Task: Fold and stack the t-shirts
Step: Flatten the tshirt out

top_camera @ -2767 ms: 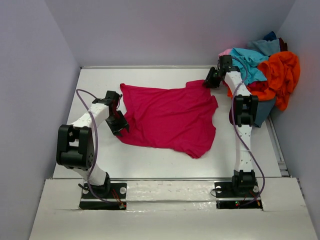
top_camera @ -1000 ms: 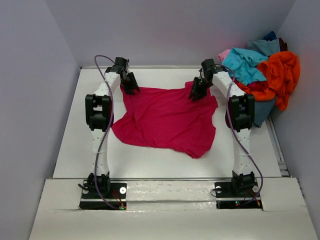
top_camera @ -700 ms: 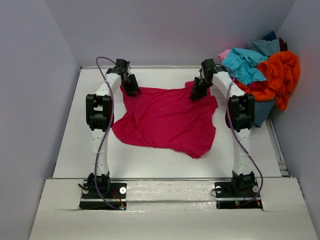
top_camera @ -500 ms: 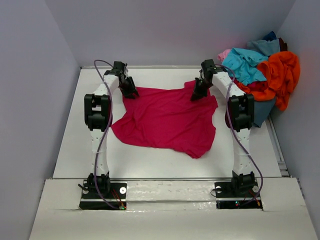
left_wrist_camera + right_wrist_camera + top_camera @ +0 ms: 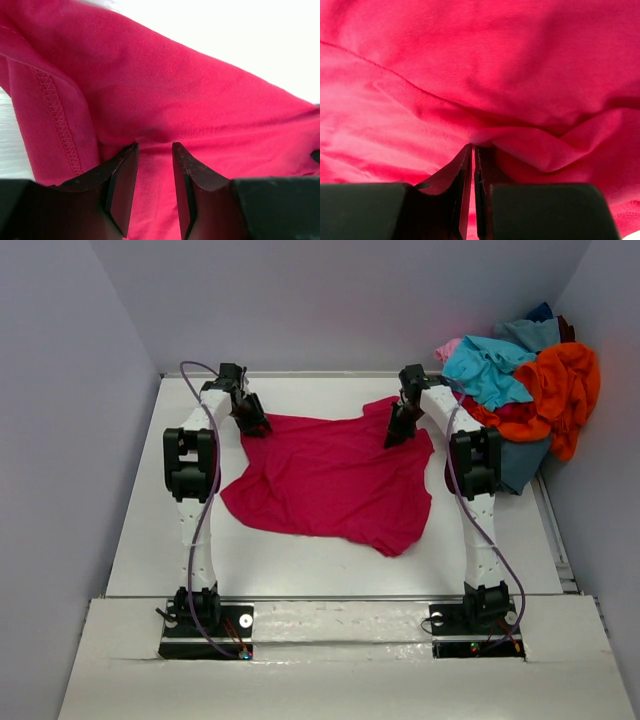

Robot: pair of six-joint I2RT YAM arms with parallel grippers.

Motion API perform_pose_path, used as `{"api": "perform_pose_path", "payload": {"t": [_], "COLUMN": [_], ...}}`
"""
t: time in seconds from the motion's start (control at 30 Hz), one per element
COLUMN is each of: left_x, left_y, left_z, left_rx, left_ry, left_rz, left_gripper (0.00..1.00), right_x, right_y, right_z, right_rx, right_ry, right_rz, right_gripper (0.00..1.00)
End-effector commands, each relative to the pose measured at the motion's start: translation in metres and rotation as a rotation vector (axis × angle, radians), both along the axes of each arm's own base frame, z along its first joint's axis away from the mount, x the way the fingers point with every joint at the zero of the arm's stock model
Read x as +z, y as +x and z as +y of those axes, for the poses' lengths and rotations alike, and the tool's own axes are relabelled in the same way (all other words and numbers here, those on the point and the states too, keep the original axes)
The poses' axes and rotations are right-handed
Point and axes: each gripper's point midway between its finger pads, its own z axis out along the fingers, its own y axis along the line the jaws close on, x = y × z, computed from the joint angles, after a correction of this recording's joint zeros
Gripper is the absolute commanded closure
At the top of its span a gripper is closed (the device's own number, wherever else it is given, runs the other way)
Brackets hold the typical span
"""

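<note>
A crimson-magenta t-shirt (image 5: 335, 480) lies spread and wrinkled on the white table (image 5: 300, 565). My left gripper (image 5: 252, 425) is at its far left corner. In the left wrist view (image 5: 155, 150) the jaws stand a little apart with a fold of the crimson cloth (image 5: 200, 100) between them. My right gripper (image 5: 395, 435) is at the far right corner. In the right wrist view (image 5: 472, 147) its jaws are pinched nearly together on a bunched fold of the shirt (image 5: 470, 60). Other t-shirts lie in a heap at the far right: orange (image 5: 565, 390), turquoise (image 5: 485, 365), pink (image 5: 450, 345), dark blue (image 5: 540, 312).
The heap of shirts sits just right of my right arm against the right wall. Grey walls close in the table on the left, far and right sides. A raised white ledge (image 5: 330, 625) runs along the near edge by the arm bases.
My left arm swung from the shirt's near left edge to its far left corner. That corner then shifted left with the gripper. My right gripper moved a little left and nearer at the far right corner.
</note>
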Motion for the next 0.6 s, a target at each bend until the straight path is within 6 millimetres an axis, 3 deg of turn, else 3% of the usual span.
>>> {"api": "perform_pose_path", "payload": {"t": [0.0, 0.37, 0.57], "left_x": [0.012, 0.023, 0.029], "left_y": [-0.007, -0.009, -0.01], "left_z": [0.029, 0.066, 0.084], "left_rx": [0.04, 0.108, 0.137], "left_ry": [0.05, 0.087, 0.1], "left_rz": [0.007, -0.002, -0.007], "left_gripper": [0.54, 0.54, 0.54], "right_x": [-0.001, -0.004, -0.007], "right_y": [0.001, 0.005, 0.005], "right_z": [-0.019, -0.043, -0.044], "right_rx": [-0.052, -0.111, -0.111], "right_ry": [-0.05, -0.05, -0.054], "right_rz": [0.019, 0.035, 0.041], "right_gripper": [0.87, 0.87, 0.87]}}
